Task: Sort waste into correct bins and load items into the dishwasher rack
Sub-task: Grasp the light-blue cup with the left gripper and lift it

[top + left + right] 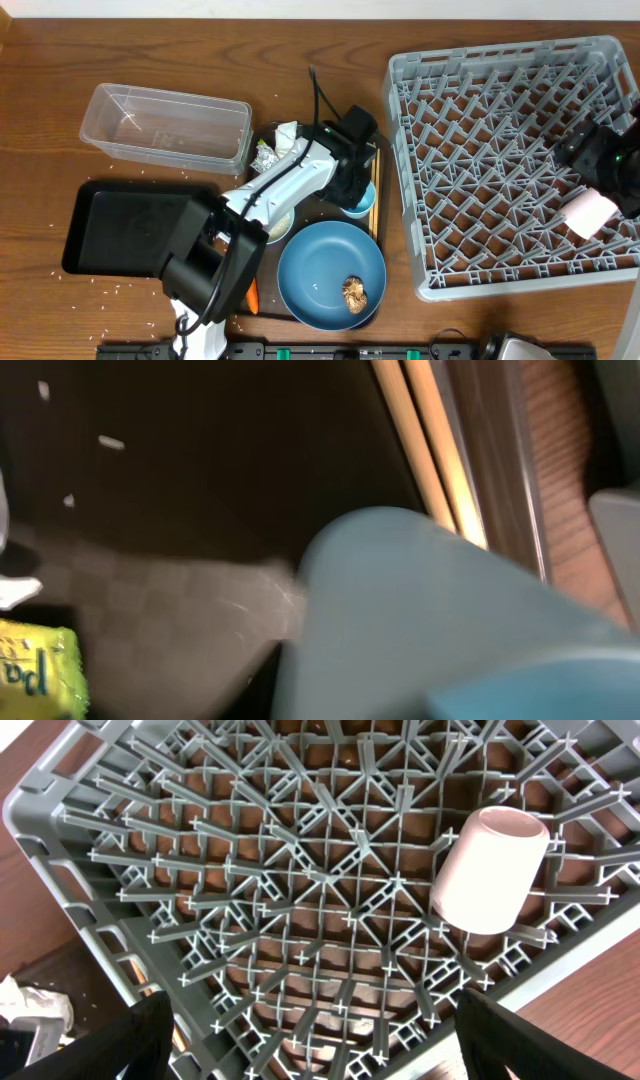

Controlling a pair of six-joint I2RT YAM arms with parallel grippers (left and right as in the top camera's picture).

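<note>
1. Over at the rack (500, 100) — pink cup (490, 870) lies on its side on the pegs, near the right edge. It's the only item loaded.
2. Right gripper (312, 1002): fingers wide apart, nothing between them, clear of the pink cup.
3. Left gripper (352, 188) sits right over the blue cup (360, 208) on the brown tray (378, 168). Its wrist view is just blurred cup, so I can't tell if it's clamped.
4. Left to load: blue cup, dish (320, 265), chopsticks, bowl (277, 226) (half hidden under the left arm).
5. Waste — none sorted, by the look of it. Paper (286, 133) and wrappers (265, 158) sit at the brown tray's far end, carrot (252, 296) beside the dish, lump (354, 292) in the dish, rice (112, 290) loose on the table. No waste visible in the tub (165, 125) or black tray (120, 228).
6. Count: 2 cups, 1 dish, 1 bowl, 2 chopsticks, 1 rack, 2 bins. 2 wrappers. One each of paper, carrot, lump. Rice grains too small to count.
</note>
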